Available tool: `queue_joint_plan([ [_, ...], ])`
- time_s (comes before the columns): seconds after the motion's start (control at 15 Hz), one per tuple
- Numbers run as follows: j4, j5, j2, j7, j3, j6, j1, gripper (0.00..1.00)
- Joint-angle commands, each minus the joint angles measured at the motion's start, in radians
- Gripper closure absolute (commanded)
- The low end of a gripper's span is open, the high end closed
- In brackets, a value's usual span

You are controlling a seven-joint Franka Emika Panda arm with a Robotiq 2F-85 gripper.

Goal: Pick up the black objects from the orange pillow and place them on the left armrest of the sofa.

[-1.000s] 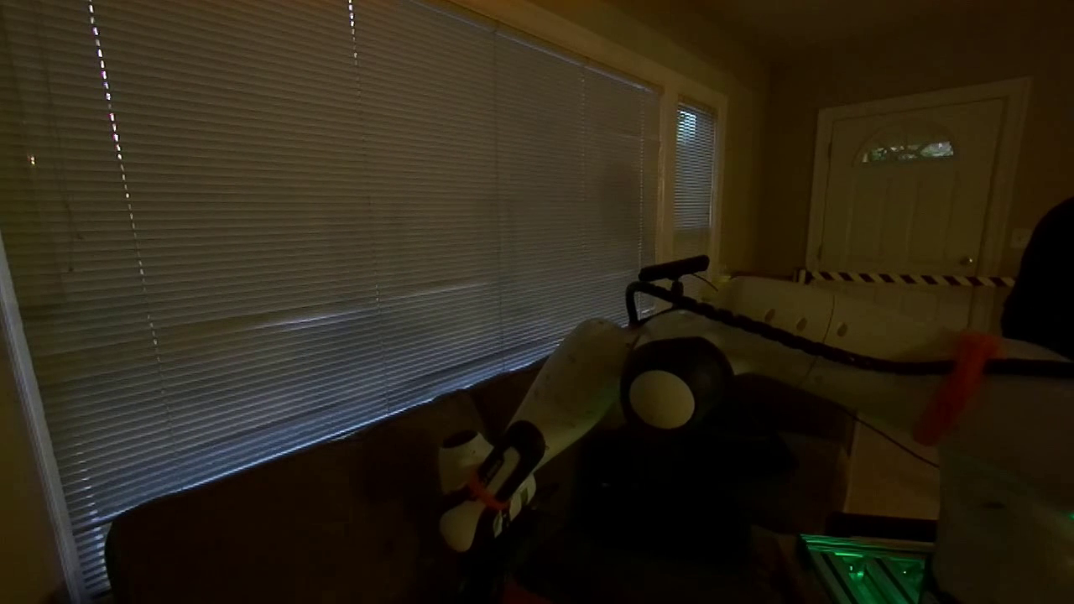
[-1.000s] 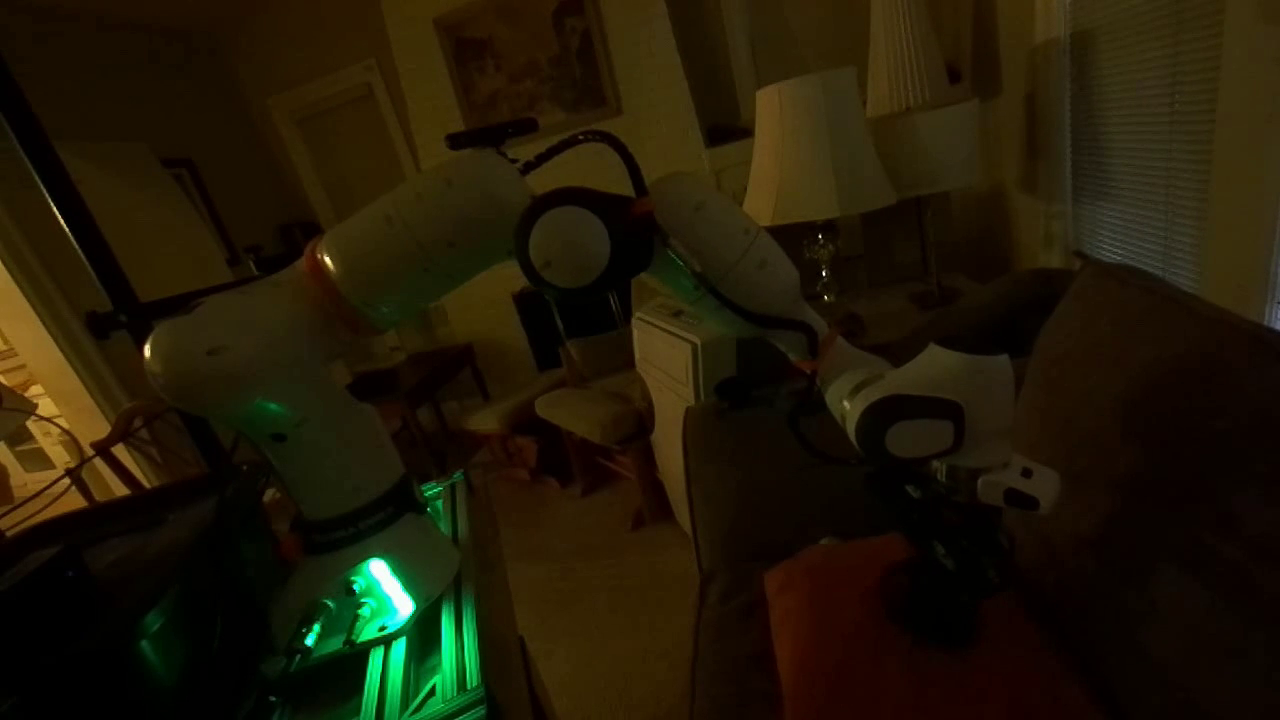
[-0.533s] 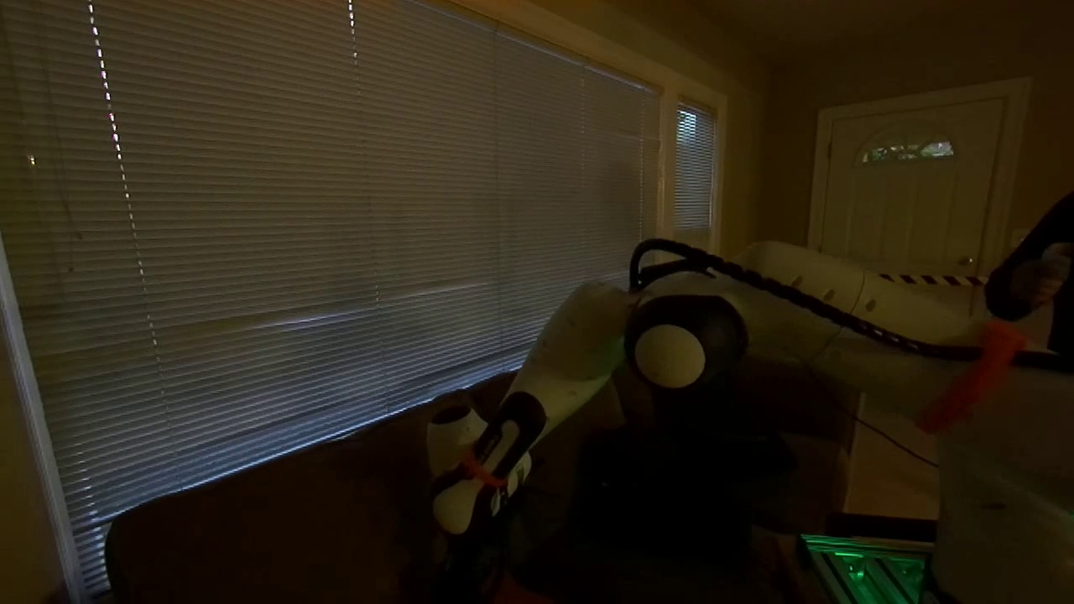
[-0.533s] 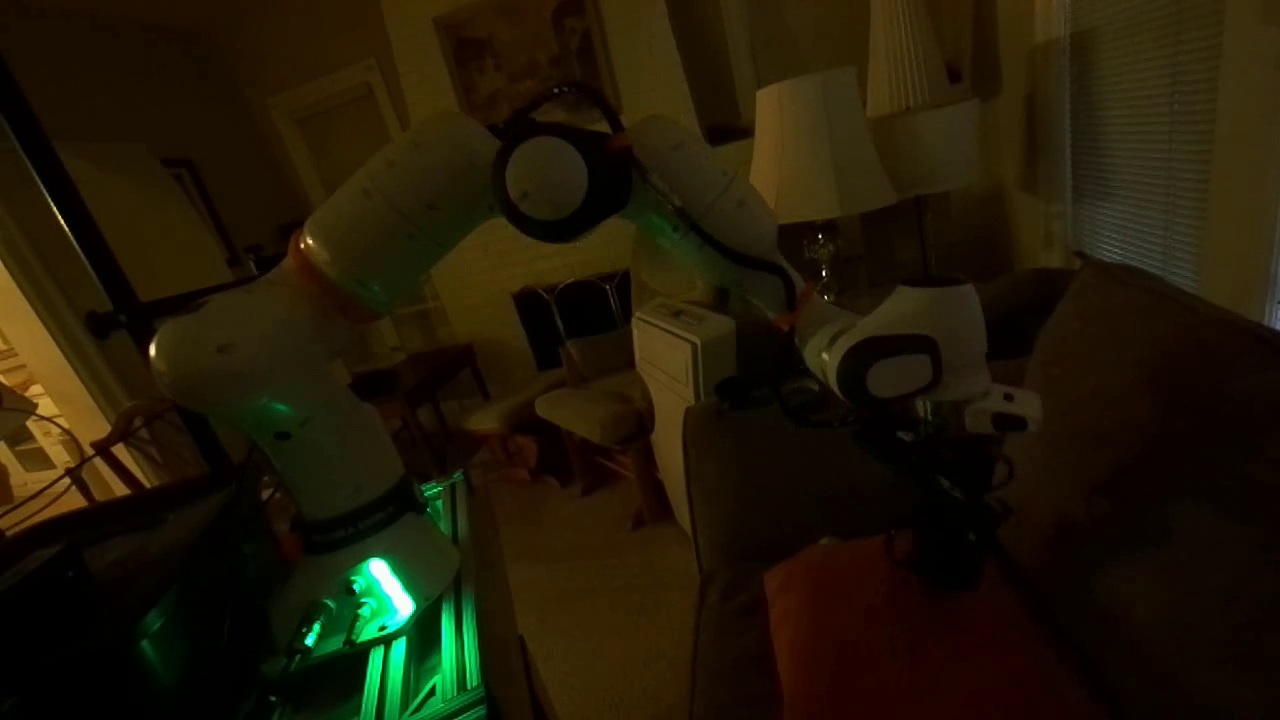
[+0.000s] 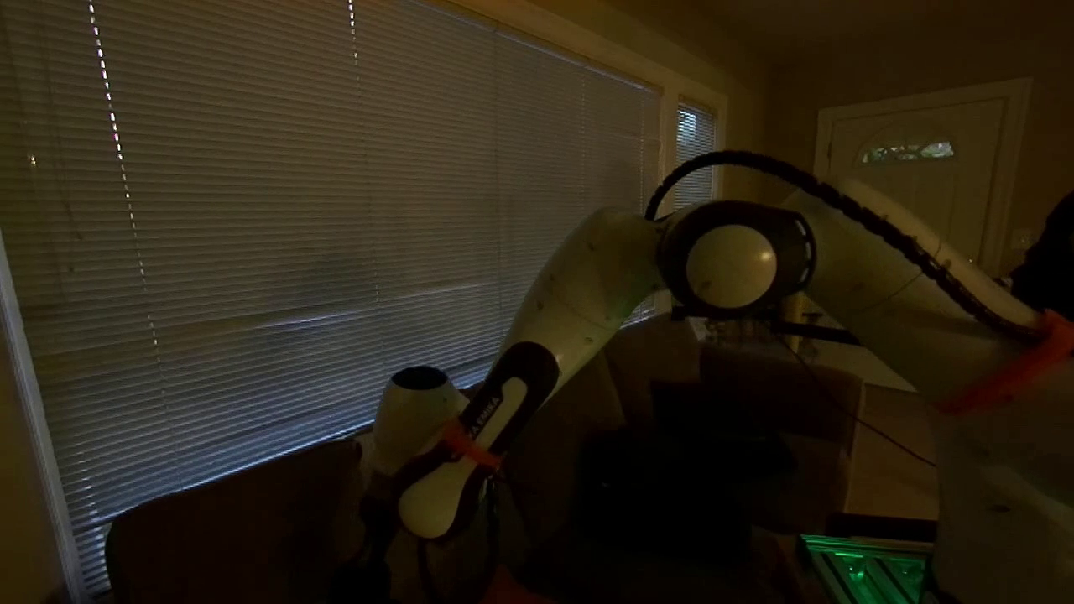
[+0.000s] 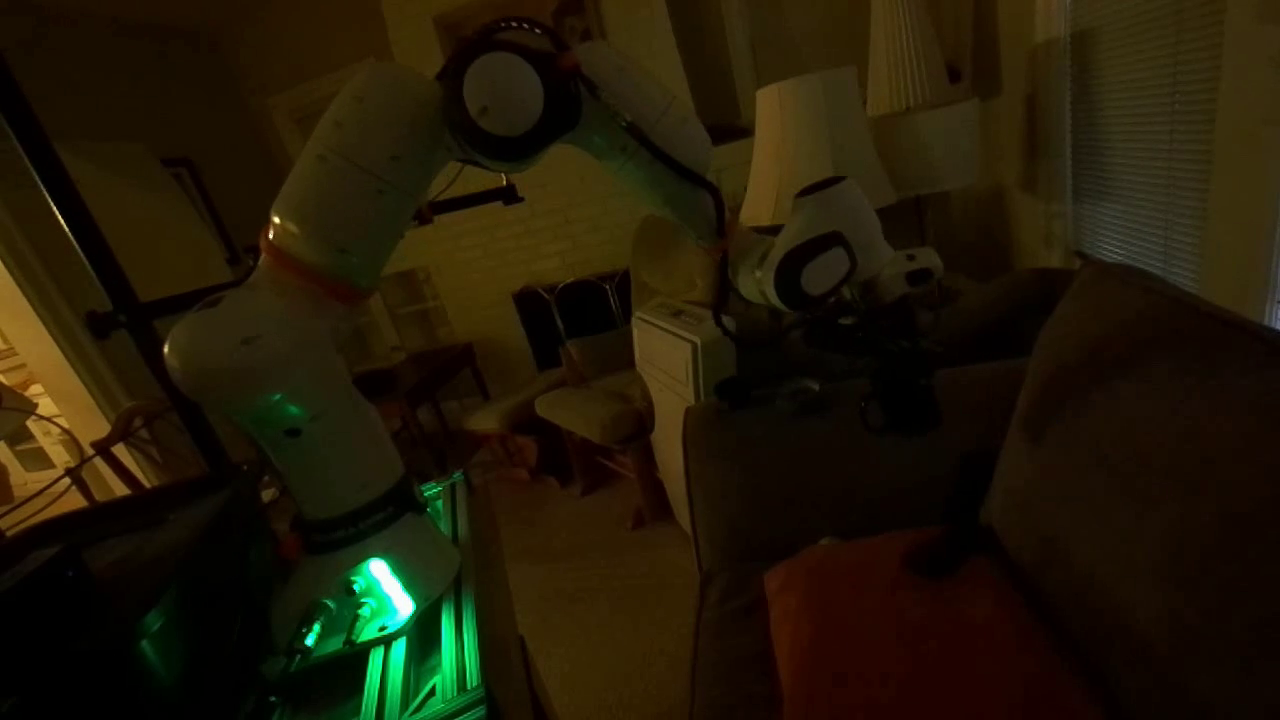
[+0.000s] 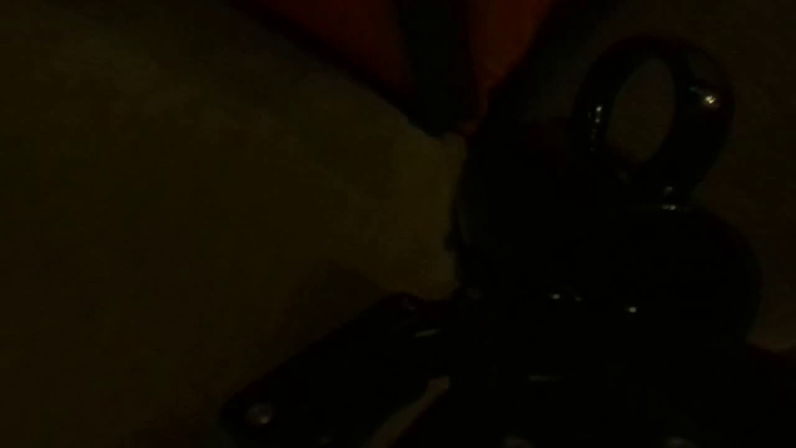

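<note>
Raised since earlier in an exterior view was the arm (image 5: 579,289). In an exterior view, a black object (image 6: 905,405) was clasped by the gripper (image 6: 895,365) near the armrest (image 6: 800,465), presumably for placement. In wrist view, its loop (image 7: 703,127) was free.

Deep Gloom Indoors

In an exterior view, wide blinds (image 5: 336,210) fill the left; a pale door (image 5: 948,193) with an arched pane (image 5: 906,151) stands far right. In an exterior view, a brick wall (image 6: 540,250) stands far off, a cushioned chair (image 6: 595,408) nearer, a white lampshade (image 6: 805,130) right, a lit opening (image 6: 38,367) left.
</note>
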State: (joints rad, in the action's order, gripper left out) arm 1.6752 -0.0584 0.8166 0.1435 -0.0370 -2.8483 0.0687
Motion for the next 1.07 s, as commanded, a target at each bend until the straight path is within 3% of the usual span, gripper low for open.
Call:
queue_joint_plan([
  [0.0, 0.054, 0.010, -0.096, -0.007, 0.091, -0.009, -0.039, 0.98],
  [0.13, -0.009, 0.021, -0.089, -0.004, 0.140, 0.084, -0.062, 0.98],
  [0.2, 0.005, 0.008, -0.069, -0.004, 0.111, 0.028, -0.056, 0.90],
  [0.6, -0.007, 0.014, -0.077, -0.005, 0.131, 0.064, -0.073, 0.90],
  [0.67, -0.007, 0.015, -0.077, -0.005, 0.130, 0.064, -0.070, 0.98],
  [1.0, -0.236, 0.009, 0.067, 0.015, 0.139, 0.099, -0.083, 0.98],
])
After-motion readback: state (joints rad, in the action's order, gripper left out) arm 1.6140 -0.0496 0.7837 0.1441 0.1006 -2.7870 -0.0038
